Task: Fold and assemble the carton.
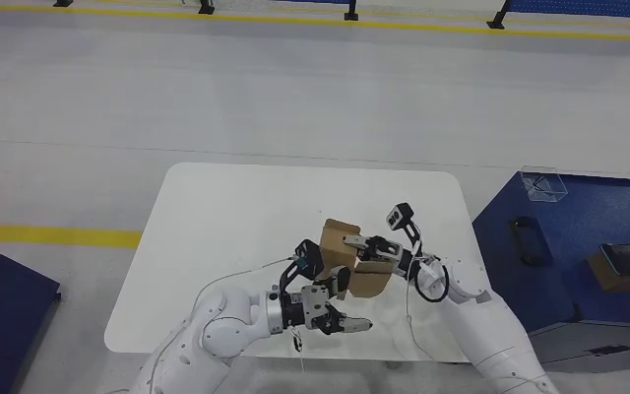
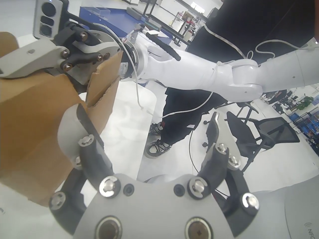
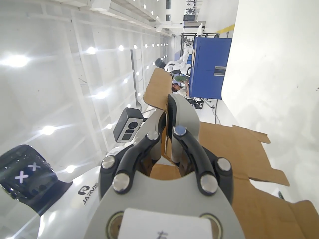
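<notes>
While the carton (image 1: 346, 258) hangs over the near part of the white table (image 1: 226, 246), the right gripper (image 3: 166, 119) is clamped tight on the edge of one cardboard wall, carton directly ahead of it. The left gripper (image 2: 149, 128) stands spread wide just beside the carton, one finger (image 2: 72, 130) against its side, the other well clear.

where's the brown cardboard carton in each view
Top view: the brown cardboard carton sits over the white table, toward the robot's side.
Left wrist view: carton beside one finger of the open left gripper.
Right wrist view: carton flap clamped in the right gripper.
Shared landmark: the right gripper on that flap.
</notes>
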Robot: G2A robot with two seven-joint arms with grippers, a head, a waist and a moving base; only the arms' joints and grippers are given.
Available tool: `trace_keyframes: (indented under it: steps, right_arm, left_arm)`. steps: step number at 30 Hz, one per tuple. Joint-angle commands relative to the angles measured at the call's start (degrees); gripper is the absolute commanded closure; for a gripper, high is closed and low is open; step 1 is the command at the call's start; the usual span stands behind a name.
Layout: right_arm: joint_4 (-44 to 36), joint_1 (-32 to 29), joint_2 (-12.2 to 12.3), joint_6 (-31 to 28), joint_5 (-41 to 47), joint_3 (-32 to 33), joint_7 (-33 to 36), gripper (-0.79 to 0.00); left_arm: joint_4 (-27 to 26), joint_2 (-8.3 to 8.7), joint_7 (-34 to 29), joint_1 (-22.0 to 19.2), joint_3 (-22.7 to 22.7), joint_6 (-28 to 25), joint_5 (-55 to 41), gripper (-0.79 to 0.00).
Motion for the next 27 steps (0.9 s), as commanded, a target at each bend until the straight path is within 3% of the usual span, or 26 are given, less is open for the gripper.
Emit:
trace_keyframes:
  steps: [1, 6, 12, 16, 21, 27]
  right_arm:
    - [1.0, 0.3, -0.3, 2.9, 5.3, 0.6, -0.6, 0.000]
    - [8.2, 3.8, -1.1, 18.6, 19.5, 0.9, 2.4, 0.000]
    - [18.5, 10.0, -2.9, 34.0, 31.1, -1.2, 4.3, 0.000]
    - [24.3, 12.8, -4.4, 43.2, 37.6, -3.1, 5.1, 0.000]
    - [29.3, 14.6, -6.2, 52.6, 44.6, -4.9, 3.9, 0.000]
    - [31.5, 15.4, -7.6, 55.9, 46.7, -6.8, 2.9, 0.000]
  left_arm:
    - [-1.5, 0.37, 2.4, 1.3, -1.8, -0.3, 3.5, -0.785]
    - [-6.4, 1.41, 9.1, 6.0, -6.3, -3.5, 11.8, -0.785]
    - [-11.6, 1.93, 21.4, 10.6, -10.2, -0.6, 28.8, -0.785]
    - [-13.8, 1.92, 34.5, 13.2, -11.1, 6.5, 43.7, -0.785]
    - [-13.5, 1.76, 43.6, 14.6, -9.8, 16.5, 58.6, -0.785]
    - [-11.7, 1.05, 44.2, 13.2, -6.1, 25.0, 68.9, -0.785]
